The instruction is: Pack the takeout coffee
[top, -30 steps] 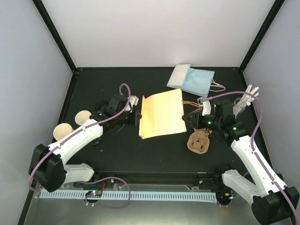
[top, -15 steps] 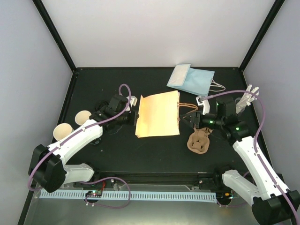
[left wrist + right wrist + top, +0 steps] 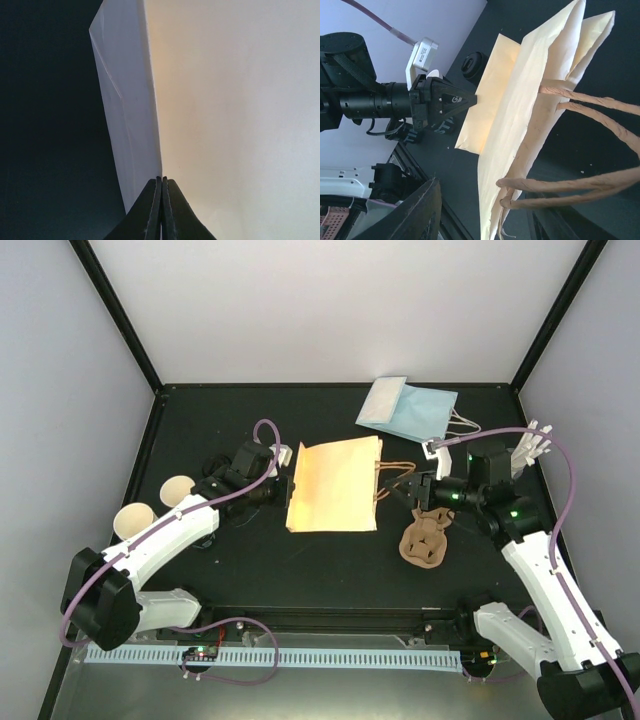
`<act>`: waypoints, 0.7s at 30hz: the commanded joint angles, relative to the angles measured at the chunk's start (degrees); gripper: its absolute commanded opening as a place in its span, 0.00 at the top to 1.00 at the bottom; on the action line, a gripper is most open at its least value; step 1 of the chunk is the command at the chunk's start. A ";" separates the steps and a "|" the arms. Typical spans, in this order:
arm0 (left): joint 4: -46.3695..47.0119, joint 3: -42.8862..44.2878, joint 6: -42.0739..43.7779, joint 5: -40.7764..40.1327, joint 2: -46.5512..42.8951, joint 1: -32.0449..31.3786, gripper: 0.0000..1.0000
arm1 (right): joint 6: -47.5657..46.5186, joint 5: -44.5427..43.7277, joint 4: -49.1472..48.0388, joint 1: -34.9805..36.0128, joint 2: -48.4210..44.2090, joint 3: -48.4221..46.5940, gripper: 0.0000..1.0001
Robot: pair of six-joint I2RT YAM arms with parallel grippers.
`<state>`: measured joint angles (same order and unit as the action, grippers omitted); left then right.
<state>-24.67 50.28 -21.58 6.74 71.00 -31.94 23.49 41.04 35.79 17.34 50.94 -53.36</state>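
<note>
The tan paper bag (image 3: 335, 485) is held up above mid-table with its twine handles (image 3: 395, 478) pointing right. My left gripper (image 3: 286, 487) is shut on the bag's left bottom edge; in the left wrist view the jaws (image 3: 161, 181) are pinched together on the paper (image 3: 230, 110). My right gripper (image 3: 417, 488) is open at the bag's mouth. In the right wrist view (image 3: 490, 220) the handles (image 3: 580, 182) run in front of its wide-apart fingers (image 3: 420, 215). A round black lid (image 3: 474, 64) shows beyond the bag and may be the takeout coffee. Its cup is hidden.
A brown moulded-pulp carrier (image 3: 425, 538) lies just below my right gripper. Light-blue bags (image 3: 410, 406) sit at the back. Two lidless cream cups (image 3: 178, 488) (image 3: 132, 522) stand left of my left arm. White items (image 3: 530, 445) stand at the right edge.
The bag has slid a little left and squared up with my left gripper. My right wrist has drawn back to the right, leaving the handles loose in front of its fingers.
</note>
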 commanded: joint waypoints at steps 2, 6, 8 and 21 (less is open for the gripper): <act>-0.60 0.20 1.10 -0.82 0.54 0.18 0.98 | 0.29 0.71 -0.27 0.30 0.82 -2.43 0.52; -0.63 0.21 1.27 -0.82 0.63 0.16 0.99 | 0.49 1.28 -0.67 0.99 2.17 -3.06 0.53; -0.61 0.32 1.29 -0.77 0.63 0.18 0.98 | 0.87 1.29 -1.36 1.67 2.60 -3.19 0.53; -0.35 0.21 1.28 -0.83 0.72 0.05 0.98 | 3.65 -0.26 -6.50 5.65 7.78 -3.36 0.61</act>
<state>-24.84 50.28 -21.12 6.61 71.37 -31.94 25.74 41.12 32.27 22.00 57.28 -55.48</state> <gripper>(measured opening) 0.017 0.391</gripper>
